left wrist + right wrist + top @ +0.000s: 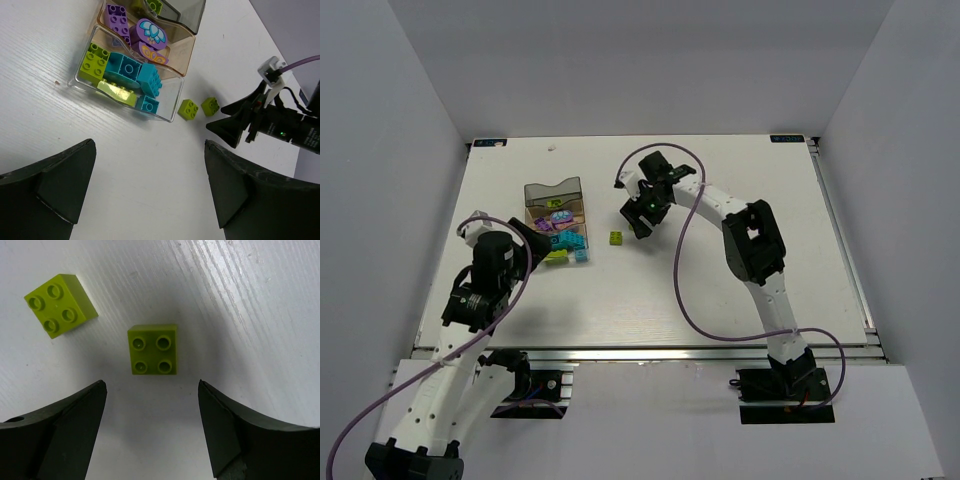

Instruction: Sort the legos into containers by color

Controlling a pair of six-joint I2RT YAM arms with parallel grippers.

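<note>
The containers (553, 190) are a row of three joined trays: smoky grey, amber and clear. In the left wrist view the clear tray (172, 102) holds lime-green and teal legos (131, 68), the amber tray (182, 50) holds purple ones (118, 16), and the grey tray holds a lime one (155, 5). Two loose lime legos (152, 349) (61, 305) lie on the table right of the trays (188, 109) (210, 106). My right gripper (152, 390) is open just above the nearer one (616, 238). My left gripper (150, 145) is open and empty, at the left side of the clear tray.
The white table (720, 290) has raised grey walls around it. My right arm (750, 240) reaches across the middle with its purple cable looping over the table. My right gripper shows in the left wrist view (235, 122), close to the loose legos.
</note>
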